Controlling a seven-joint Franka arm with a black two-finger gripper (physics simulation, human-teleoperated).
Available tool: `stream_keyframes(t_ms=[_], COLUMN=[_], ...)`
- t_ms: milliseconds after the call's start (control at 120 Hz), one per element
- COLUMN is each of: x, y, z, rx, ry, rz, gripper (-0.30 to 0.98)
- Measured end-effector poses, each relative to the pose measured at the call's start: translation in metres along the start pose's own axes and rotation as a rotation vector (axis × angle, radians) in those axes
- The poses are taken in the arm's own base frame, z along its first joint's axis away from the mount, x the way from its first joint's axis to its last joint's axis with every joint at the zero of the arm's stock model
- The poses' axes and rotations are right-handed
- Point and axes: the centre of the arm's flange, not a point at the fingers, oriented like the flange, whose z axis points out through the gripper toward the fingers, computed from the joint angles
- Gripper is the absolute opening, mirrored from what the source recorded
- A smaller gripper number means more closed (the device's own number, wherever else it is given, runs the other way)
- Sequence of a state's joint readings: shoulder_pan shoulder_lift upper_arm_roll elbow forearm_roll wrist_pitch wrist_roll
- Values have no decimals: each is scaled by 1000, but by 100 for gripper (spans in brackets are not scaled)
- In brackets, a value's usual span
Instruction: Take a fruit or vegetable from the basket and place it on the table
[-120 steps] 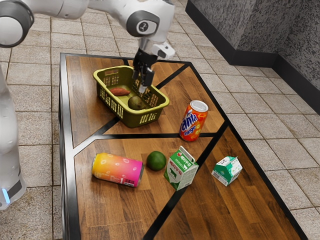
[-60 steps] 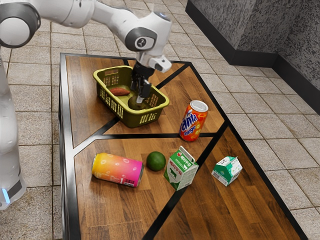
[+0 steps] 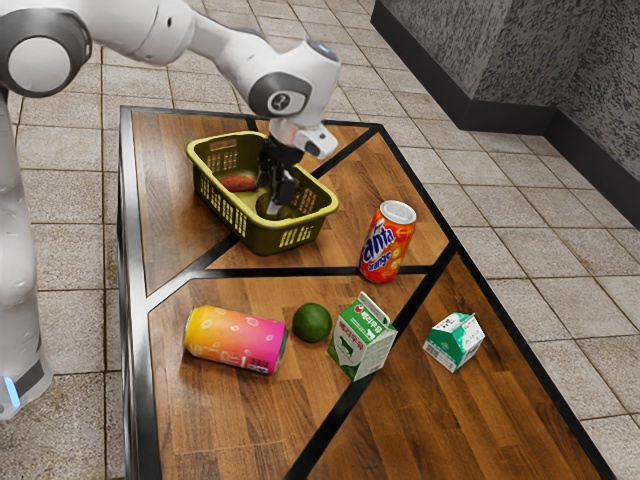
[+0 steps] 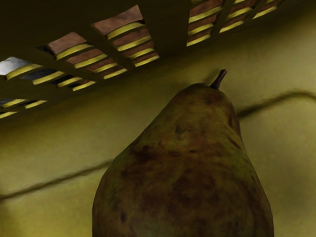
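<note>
Down inside the yellow-green basket [image 3: 237,215], my gripper [image 3: 276,203] is right at the brownish-green pear [image 3: 263,205], hiding part of it. Whether it is open or shut on the pear cannot be made out. A reddish-brown sweet potato [image 3: 238,184] lies farther toward the exterior view's left in the same basket. In the wrist view the pear [image 4: 182,168] is large and close under my hand, its stem pointing toward the slotted basket wall [image 4: 170,29], and it rests on the basket floor.
On the wooden table [image 3: 230,425], an orange Fanta can [image 3: 387,242] stands near the basket. Farther off are a lying pink-yellow can [image 3: 235,340], a green lime [image 3: 312,322], an upright milk carton [image 3: 362,338] and a small green-white carton [image 3: 454,341].
My hand has come down into the basket and shifted slightly toward the exterior view's left, onto the pear. The items on the table have kept their places.
</note>
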State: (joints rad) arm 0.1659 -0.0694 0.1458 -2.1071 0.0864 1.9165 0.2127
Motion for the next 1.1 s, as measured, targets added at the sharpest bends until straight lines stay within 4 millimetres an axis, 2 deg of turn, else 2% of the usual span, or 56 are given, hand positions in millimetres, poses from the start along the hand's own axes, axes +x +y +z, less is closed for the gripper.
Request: stream_keyframes(t_ms=[58,175,367,508,633,708,783,900,1008,1100], x=[0,-1,-1,0,4,4,-4,-24,-56,-80], y=[0,0,-2,-2,-2,-2,0,8,14,16], z=[0,0,1,5,15,15,-6,-53,-106,-137], rx=[0,-1,6,13,12,9,8,28,37,38], ry=[-1,-7,-13,-21,-42,-46,-20,29,85,110], rz=[-1,-16,-47,-75,-104,-123,-145,-171,-201,-227], gripper=[65,44,22,19,31,32,31,30,30,31])
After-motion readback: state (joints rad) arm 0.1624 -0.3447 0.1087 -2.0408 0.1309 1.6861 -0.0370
